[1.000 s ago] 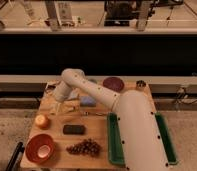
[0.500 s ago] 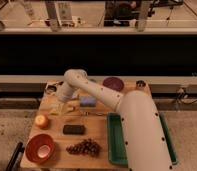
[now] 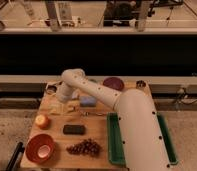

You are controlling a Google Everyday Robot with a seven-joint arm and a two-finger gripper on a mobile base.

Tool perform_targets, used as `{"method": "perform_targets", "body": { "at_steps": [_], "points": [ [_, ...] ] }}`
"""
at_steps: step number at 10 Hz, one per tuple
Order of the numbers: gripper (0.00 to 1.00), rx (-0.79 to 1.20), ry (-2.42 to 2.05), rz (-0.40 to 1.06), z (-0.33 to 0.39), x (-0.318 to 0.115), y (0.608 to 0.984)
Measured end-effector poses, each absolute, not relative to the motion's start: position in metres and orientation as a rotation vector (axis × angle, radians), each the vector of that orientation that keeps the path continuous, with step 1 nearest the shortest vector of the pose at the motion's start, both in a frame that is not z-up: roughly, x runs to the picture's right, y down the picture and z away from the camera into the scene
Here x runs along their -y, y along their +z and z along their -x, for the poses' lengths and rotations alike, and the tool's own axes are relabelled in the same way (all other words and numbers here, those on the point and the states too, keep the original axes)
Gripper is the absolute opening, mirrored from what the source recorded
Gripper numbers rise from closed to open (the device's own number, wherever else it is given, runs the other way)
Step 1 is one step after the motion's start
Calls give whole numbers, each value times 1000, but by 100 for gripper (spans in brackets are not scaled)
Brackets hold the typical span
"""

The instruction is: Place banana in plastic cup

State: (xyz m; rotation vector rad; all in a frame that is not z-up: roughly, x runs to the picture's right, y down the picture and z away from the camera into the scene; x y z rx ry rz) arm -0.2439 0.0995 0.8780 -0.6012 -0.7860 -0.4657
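The orange bowl at the near left corner of the wooden table shows a pale inside, with nothing in it that I can pick out. The purple bowl at the far edge looks flat and dark from here, its contents hidden. The green tray on the right is mostly covered by the robot's white arm, which sweeps up from the lower right and bends over the table's left part. A small metal cup stands at the far right corner, another dim one at the far left.

The gripper hangs low over the left side of the table, just above a pale yellowish thing, probably the banana, which lies on the wood beneath it. The plastic cup sits just right of the arm, bluish-grey. Nearer are an apple, a dark block and grapes.
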Motion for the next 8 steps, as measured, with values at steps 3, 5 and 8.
{"method": "perform_targets", "body": {
  "at_steps": [3, 5, 8],
  "points": [
    [80, 771, -450, 587, 231, -99, 889],
    [80, 764, -430, 582, 222, -99, 898],
    [80, 761, -414, 582, 218, -103, 907]
  ]
}}
